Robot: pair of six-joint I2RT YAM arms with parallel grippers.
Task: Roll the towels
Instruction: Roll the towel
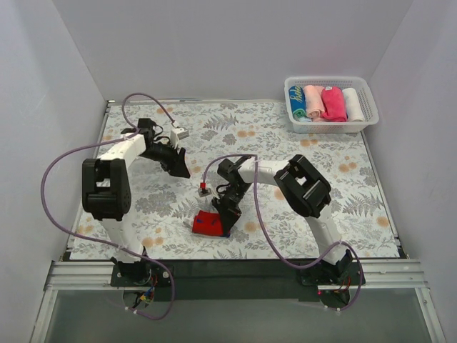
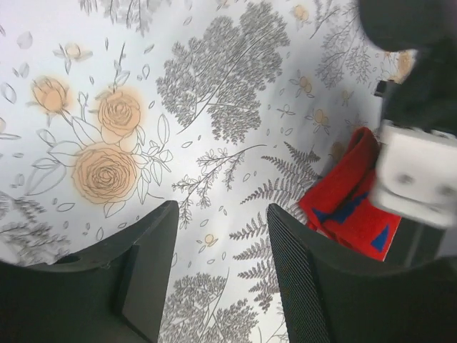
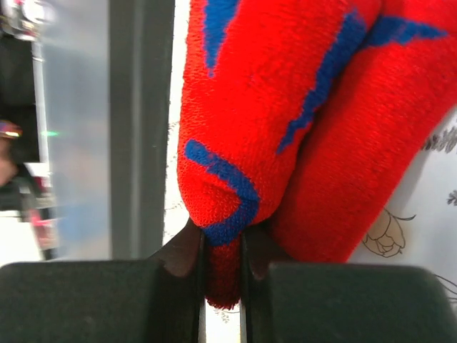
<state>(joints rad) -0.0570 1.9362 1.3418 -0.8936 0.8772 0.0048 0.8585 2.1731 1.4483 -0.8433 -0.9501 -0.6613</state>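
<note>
A red towel with blue marks lies bunched on the cloth near the front edge. My right gripper is shut on a fold of the red towel, with the pinched edge between its jaws. My left gripper hovers open and empty over the floral cloth, up and to the left of the towel. In the left wrist view the red towel lies to the right of the open left gripper. A rolled hot-pink towel stands in the basket.
A white slotted basket at the back right holds rolled towels in teal, pale pink and white. The grey-and-orange floral table cloth covers the table. White walls close in three sides. A purple cable loops above the towel.
</note>
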